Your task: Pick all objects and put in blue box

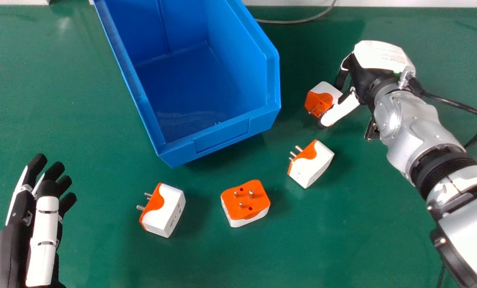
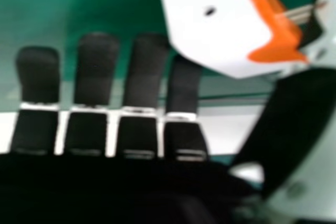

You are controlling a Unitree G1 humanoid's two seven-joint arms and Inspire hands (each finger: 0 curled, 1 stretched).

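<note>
Head view puts the right hand [image 1: 360, 74] at two o'clock, holding an adapter [image 1: 317, 103] just above the tabletop [image 1: 82, 120] by the blue box's [image 1: 238, 134] three-o'clock side; three other adapters [image 1: 311, 166] lie towards its four to seven o'clock, the left hand [image 1: 46, 224] relaxed at eight. Right hand view shows straight fingers [image 2: 97, 69] and thumb [image 2: 296, 114] flanking it in a pinch.

Work surface: a broad, flat green tabletop [image 1: 102, 260], smooth, with a faint pale patch of glare toward its far left. Beyond its far edge, right of centre in the head view, lies a straight white strip [image 1: 414, 3]; a second white section [image 1: 14, 2] is noted at far left. A thin grey cable [image 1: 298, 21] curves across the table's far part up to the right-hand strip.
</note>
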